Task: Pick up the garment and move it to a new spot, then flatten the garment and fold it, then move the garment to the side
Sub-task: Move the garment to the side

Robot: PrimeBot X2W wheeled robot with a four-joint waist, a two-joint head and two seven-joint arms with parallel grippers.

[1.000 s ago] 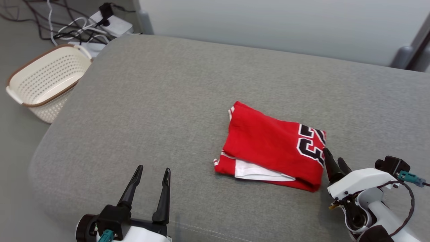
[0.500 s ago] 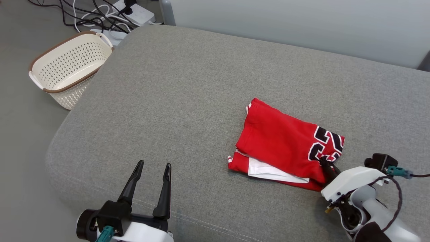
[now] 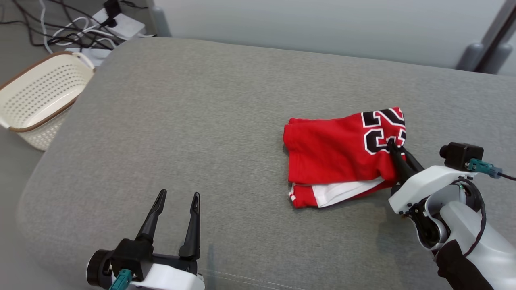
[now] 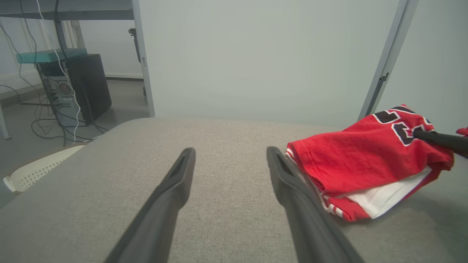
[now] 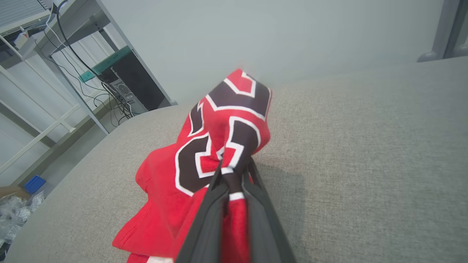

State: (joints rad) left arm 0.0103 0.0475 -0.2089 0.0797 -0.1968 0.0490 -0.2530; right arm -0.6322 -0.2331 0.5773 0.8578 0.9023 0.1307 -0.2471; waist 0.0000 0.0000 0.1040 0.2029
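The garment [image 3: 336,151] is a folded red jersey with black-and-white numbers and a white inner layer, lying right of centre on the grey cushion [image 3: 201,121]. My right gripper [image 3: 392,144] is shut on the jersey's numbered right end, which is lifted off the cushion while the left end rests on it. In the right wrist view the fingers [image 5: 208,215] pinch the red fabric [image 5: 219,146] between them. In the left wrist view the jersey [image 4: 358,160] lies to the right. My left gripper [image 3: 176,198] stands open above the cushion near the front edge, holding nothing.
A cream perforated basket [image 3: 36,100] with a brown rim stands on the floor beyond the cushion's left edge. Cables and a power strip [image 3: 117,24] lie at the back left. A pale wall [image 3: 322,28] rises behind the cushion.
My right gripper closed on the jersey's numbered end and raised it, swinging the jersey round. The left gripper stayed open. The camera shifted between frames.
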